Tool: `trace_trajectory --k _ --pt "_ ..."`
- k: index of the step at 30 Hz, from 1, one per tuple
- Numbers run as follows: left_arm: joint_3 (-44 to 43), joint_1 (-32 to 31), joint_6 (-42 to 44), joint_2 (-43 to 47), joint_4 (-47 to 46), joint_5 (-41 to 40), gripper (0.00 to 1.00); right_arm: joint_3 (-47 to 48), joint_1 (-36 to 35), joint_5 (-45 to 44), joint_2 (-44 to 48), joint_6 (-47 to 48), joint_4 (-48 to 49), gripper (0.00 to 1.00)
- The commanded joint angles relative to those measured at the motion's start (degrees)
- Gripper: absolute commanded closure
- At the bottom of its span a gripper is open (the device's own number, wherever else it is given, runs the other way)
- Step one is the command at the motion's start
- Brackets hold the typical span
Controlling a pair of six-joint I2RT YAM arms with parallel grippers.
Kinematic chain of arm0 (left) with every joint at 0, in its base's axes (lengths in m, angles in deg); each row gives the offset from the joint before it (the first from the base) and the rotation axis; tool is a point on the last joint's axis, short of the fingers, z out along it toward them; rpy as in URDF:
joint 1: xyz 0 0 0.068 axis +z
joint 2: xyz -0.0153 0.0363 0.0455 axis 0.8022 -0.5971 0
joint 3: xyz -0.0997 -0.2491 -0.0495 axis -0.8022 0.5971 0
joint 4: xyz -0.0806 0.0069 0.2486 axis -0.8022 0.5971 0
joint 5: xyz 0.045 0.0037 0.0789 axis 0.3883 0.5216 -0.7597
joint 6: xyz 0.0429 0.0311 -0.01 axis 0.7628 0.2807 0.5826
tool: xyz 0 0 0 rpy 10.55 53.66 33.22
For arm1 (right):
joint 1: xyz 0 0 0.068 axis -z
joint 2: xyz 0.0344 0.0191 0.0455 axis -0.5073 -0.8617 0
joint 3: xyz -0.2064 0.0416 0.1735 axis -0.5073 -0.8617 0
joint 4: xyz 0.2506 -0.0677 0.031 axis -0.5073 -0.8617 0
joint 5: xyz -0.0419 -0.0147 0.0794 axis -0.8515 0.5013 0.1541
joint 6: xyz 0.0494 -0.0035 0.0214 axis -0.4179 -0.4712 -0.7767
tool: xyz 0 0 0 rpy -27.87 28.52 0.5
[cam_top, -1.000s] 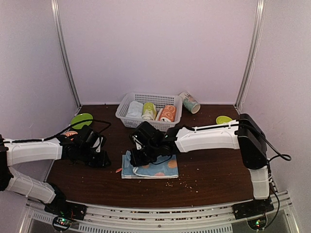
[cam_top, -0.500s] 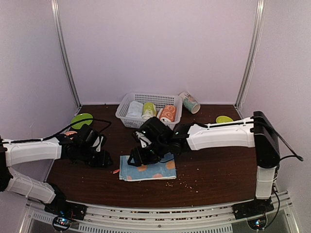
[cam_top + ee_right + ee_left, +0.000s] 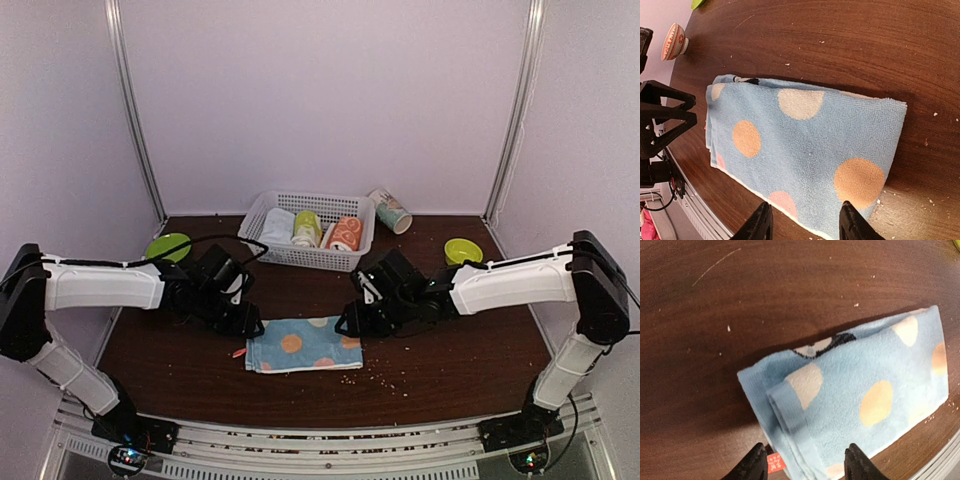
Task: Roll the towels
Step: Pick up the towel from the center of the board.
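Note:
A light blue towel [image 3: 303,343] with orange and white spots lies folded flat on the dark table. My left gripper [image 3: 245,322] hovers at its left edge, my right gripper [image 3: 352,322] at its right edge. In the left wrist view the towel [image 3: 860,390] has a folded hem and a red tag [image 3: 774,463]; the left gripper [image 3: 805,467] is open above that edge, holding nothing. In the right wrist view the right gripper [image 3: 805,225] is open over the towel [image 3: 805,145], empty. A peach-orange rolled towel [image 3: 343,234] sits in the basket.
A white basket [image 3: 262,205] at the back also holds a pale roll [image 3: 278,226] and a yellow-green roll [image 3: 307,228]. A cup [image 3: 390,211] lies beside it. Green bowls sit at left [image 3: 167,247] and right [image 3: 461,248]. A small patterned bowl [image 3: 674,41] stands far left. Crumbs dot the table.
My right gripper opened, let go of the blue towel and drew back right, leaving it spread flat. My left arm swung right to the towel's left edge and its jaws opened.

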Motion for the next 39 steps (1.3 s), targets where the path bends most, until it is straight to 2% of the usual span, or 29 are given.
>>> trace_trajectory --k 1,12,21,23,31,39 --pt "-5.5 0.1 0.3 -3.6 0.9 -3.1 0.48 -0.5 -0.2 -0.2 2.3 -0.6 3.9 0.54" --pt "-8.0 0.2 -0.3 -9.0 2.3 -3.3 0.61 -5.5 1.3 0.5 5.9 -1.0 6.0 0.53" --pt "-8.4 0.2 -0.3 -10.8 2.7 -2.9 0.61 -6.8 1.9 0.4 6.4 -1.2 6.3 0.49" --pt "-8.3 0.2 -0.3 -11.2 2.3 -2.8 0.66 -7.0 2.0 0.5 6.4 -1.3 6.5 0.48" --pt "-8.2 0.2 -0.4 -8.8 1.4 -2.0 0.99 -7.7 2.1 0.5 6.8 -1.7 6.9 0.48" --pt "-9.7 0.2 -0.3 -4.2 5.4 -4.5 1.00 -8.3 2.2 -0.1 6.5 -2.1 6.9 0.48"
